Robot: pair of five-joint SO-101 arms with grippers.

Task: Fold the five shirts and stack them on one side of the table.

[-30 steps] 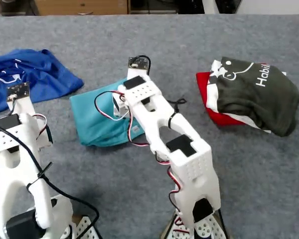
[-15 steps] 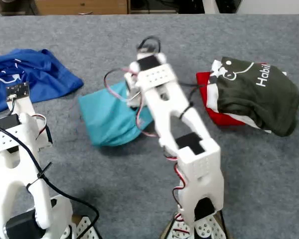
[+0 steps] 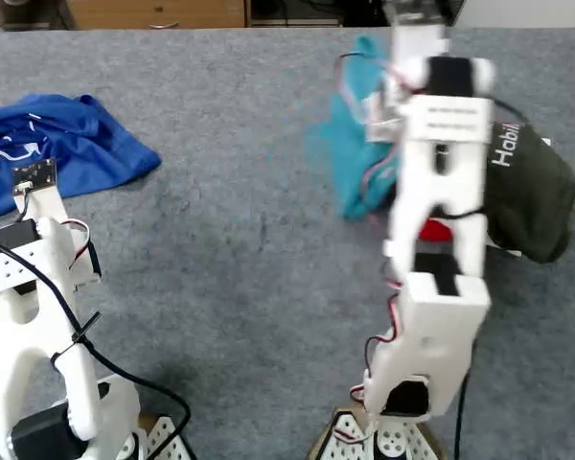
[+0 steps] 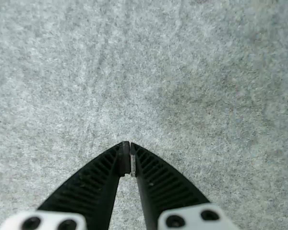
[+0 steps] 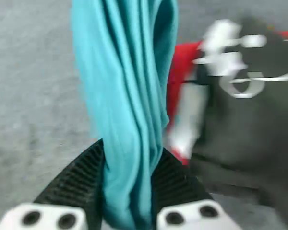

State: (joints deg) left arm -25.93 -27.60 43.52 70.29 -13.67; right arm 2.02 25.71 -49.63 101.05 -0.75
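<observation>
Overhead and wrist views of two arms at a grey table point(image 3: 249, 249).

The right arm point(image 3: 443, 182) stretches from its base at the near edge toward the far right of the table. The right claw point(image 5: 129, 149) is clamped narrowly on a teal shirt point(image 5: 127, 72), with the cloth bunched between the two ribbed jaws. In the high view the teal shirt point(image 3: 353, 158) hangs in loose vertical folds just left of the arm's wrist, above the far right part of the table.

Right beside the hanging cloth lies a pile of folded garments. A dark green shirt point(image 3: 532, 192) with white print is on top. A red shirt point(image 3: 437, 230) lies beneath it, its edge showing at the pile's left side. In the right wrist view the dark green shirt point(image 5: 249, 129) and the red shirt point(image 5: 180, 93) appear just beyond the teal cloth, with a blurred white patch between them that cannot be identified.

A blue shirt point(image 3: 62, 144) lies crumpled and unfolded at the far left, well apart from the pile.

The left arm point(image 3: 29, 316) stands at the near left. The left claw point(image 4: 126, 157) has its jaws together, tips touching, with nothing between them, above bare table surface point(image 4: 192, 76).
</observation>
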